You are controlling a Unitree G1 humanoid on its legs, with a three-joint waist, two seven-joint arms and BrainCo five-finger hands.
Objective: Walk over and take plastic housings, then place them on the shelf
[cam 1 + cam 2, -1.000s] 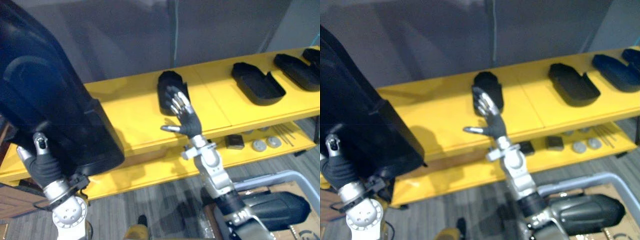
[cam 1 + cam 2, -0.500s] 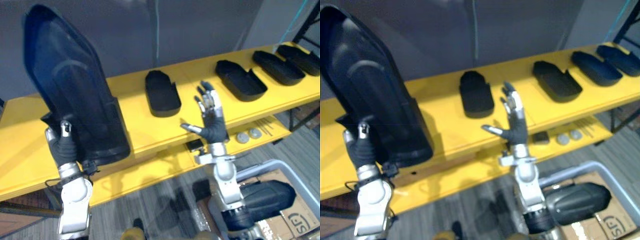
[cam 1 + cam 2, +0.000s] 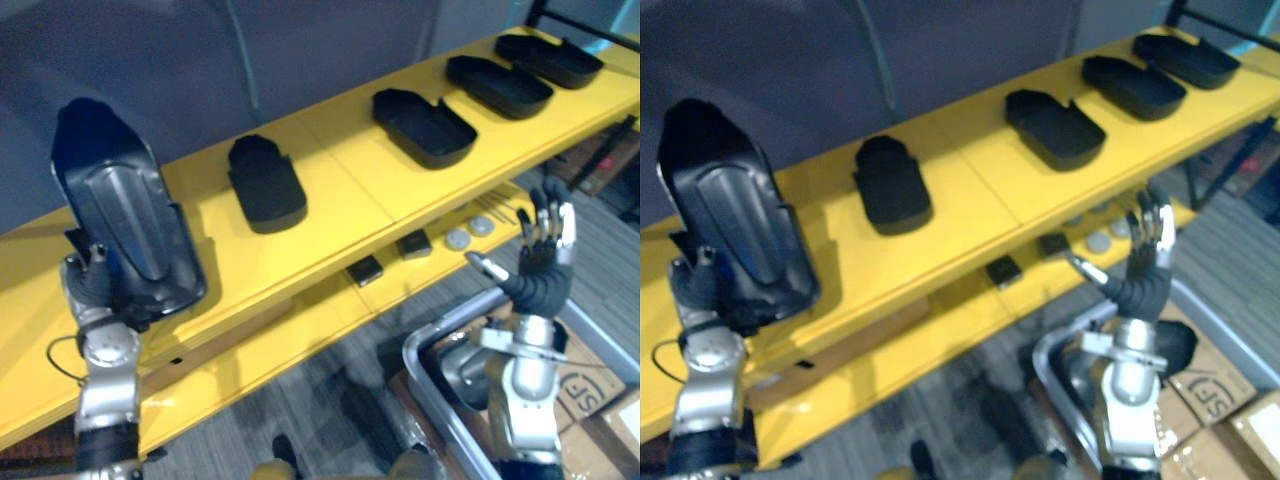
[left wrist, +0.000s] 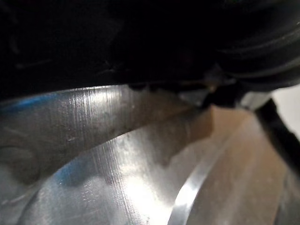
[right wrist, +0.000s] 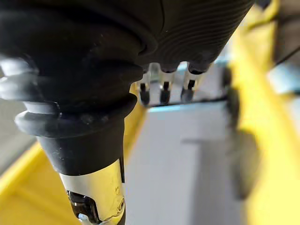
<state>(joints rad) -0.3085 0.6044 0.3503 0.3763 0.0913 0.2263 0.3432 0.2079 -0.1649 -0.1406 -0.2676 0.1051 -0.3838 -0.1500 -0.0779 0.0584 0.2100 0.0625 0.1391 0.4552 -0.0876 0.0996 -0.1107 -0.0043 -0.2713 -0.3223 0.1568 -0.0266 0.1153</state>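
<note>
A large black plastic housing stands upright over the left end of the yellow shelf. My left hand holds it from below, thumb on its near face; the fingers are behind it. Its shiny inner surface shows very close in the left wrist view. Several more black housings lie in a row on the shelf top: one near the middle, the next to its right, and others further right. My right hand is raised at the lower right, clear of the shelf, open and holding nothing.
On the lower shelf board lie two small black blocks and two round grey discs. A grey metal-framed bin stands on the floor under my right arm, with cardboard boxes inside it. A dark wall rises behind the shelf.
The whole view has swung, so the shelf now runs diagonally. The held housing sits lower and smaller at the left. My right hand has drawn back from the shelf toward the lower right.
</note>
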